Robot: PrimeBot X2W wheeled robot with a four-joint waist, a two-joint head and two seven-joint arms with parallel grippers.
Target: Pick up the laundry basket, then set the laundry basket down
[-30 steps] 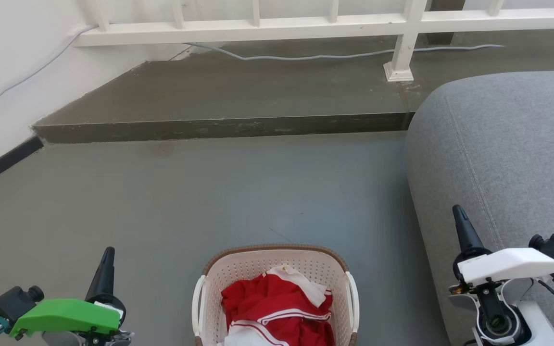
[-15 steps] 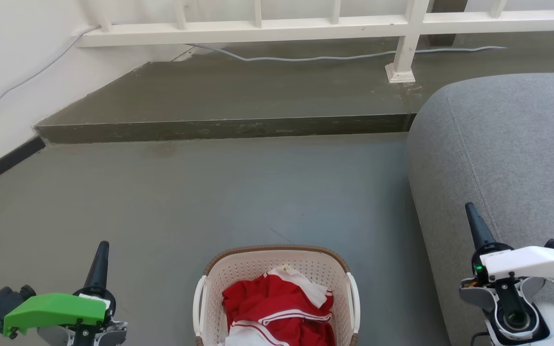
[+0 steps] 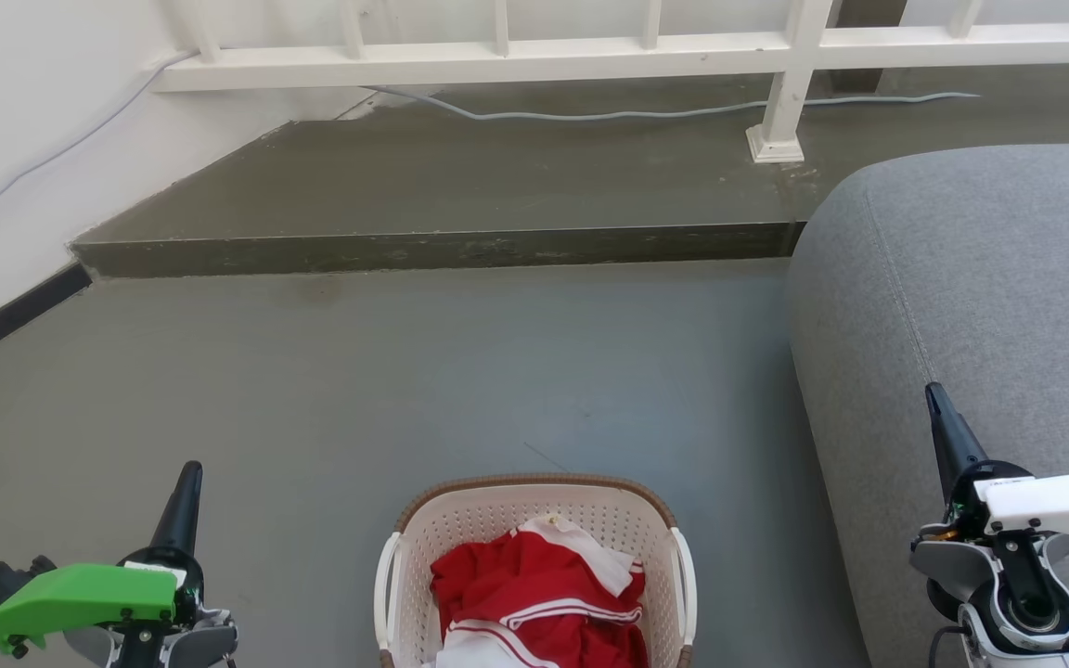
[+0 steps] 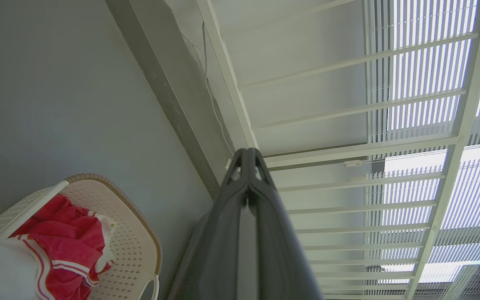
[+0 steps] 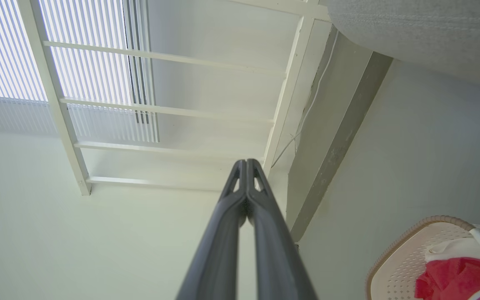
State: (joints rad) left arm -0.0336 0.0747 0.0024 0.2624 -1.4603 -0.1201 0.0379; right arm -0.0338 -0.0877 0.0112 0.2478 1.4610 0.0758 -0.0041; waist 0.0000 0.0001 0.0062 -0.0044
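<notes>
Left end effector (image 3: 188, 471), right end effector (image 3: 934, 393) each closed; laundry basket (image 3: 534, 481) between, mouth up

Bright even daylight, soft shadows — slatted window (image 4: 427, 62) glaring in wrist views; wide-angle bending at edges.

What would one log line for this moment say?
stage: pre-grasp | laundry basket: on floor, holding red-and-white garment | left gripper: jaws shut, empty | right gripper: jaws shut, empty
</notes>
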